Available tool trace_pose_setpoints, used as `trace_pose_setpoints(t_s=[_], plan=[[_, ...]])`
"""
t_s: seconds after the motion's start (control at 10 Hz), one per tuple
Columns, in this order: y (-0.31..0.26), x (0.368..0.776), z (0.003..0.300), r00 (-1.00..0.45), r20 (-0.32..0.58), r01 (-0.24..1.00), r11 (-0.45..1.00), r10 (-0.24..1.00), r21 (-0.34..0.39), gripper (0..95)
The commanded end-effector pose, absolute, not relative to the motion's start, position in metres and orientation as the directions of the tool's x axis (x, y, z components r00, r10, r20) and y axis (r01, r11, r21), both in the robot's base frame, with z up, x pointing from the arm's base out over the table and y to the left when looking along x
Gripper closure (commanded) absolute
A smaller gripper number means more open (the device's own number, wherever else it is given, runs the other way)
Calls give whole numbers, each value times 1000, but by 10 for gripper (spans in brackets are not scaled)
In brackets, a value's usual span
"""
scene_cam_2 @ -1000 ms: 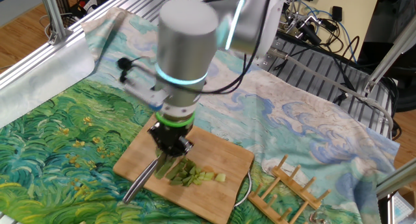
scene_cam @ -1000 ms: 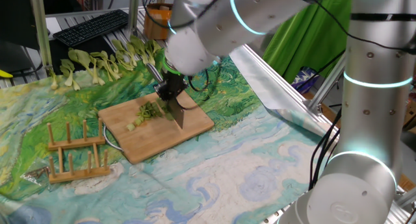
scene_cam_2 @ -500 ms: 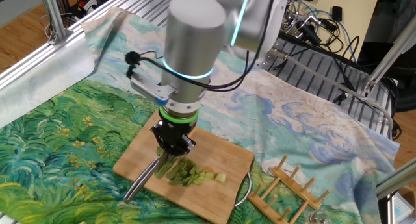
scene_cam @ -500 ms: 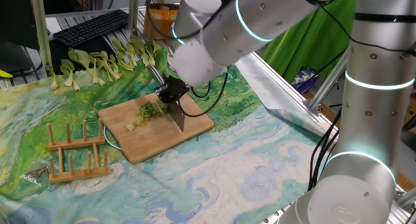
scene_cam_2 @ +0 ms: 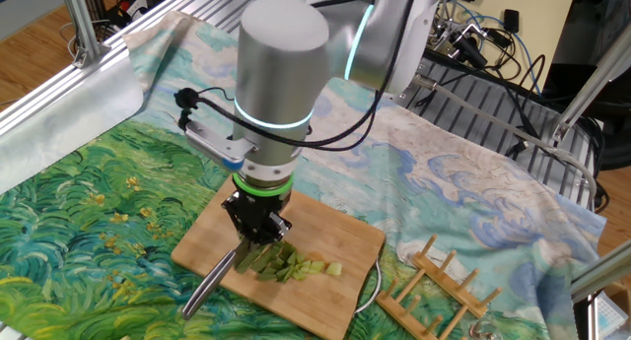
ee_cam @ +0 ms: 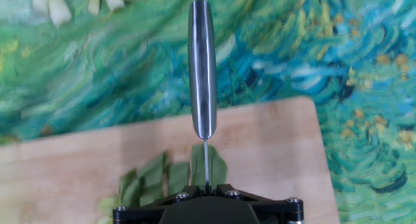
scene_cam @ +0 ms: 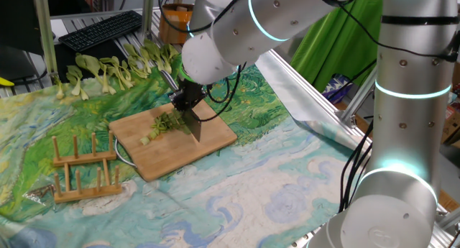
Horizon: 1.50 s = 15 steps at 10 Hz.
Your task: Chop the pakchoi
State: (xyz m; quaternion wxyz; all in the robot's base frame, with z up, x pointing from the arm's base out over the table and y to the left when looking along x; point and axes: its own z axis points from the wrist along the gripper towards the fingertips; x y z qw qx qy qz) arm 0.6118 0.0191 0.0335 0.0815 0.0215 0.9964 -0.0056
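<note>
A wooden cutting board [scene_cam: 172, 136] lies on a tablecloth [scene_cam: 273, 183] printed with swirling green and blue brushstrokes, and everything here is placed relative to that board. On the board's middle lies the pakchoi [scene_cam: 164, 124], already cut into short pale green and darker green pieces that sit close together in a loose pile. A silver robot arm [scene_cam: 402, 97] reaches down over the board, its black gripper [scene_cam_2: 253, 225] pointing straight down with its jaws pinched tight on a knife [scene_cam_2: 212, 279]. In the hand view the knife's metal handle [ee_cam: 202, 74] runs away from the gripper across the board's far edge and out over the cloth, with the thin blade standing edge-on among the green pieces. Just beside the board, on the cloth, stands a wooden rack [scene_cam: 80, 169] with upright pegs. Well apart from the board, near a black keyboard [scene_cam: 100, 29], a row of whole uncut greens [scene_cam: 118, 67] lies on the cloth.
</note>
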Motion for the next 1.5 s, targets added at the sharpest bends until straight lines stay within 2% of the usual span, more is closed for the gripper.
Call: trace_pose_setpoints(t_s=[0.1, 0.3, 0.7, 1.3, 1.5], plan=[[18, 622, 25, -989, -147, 30, 1000, 28, -7, 950], [21, 628, 27, -990, -133, 35, 999, 37, 13, 950], [21, 634, 25, -991, -126, 33, 999, 34, 4, 950], [24, 619, 37, -991, -126, 40, 999, 37, -22, 950], [26, 616, 32, -992, -128, 17, 1000, 14, -23, 950]])
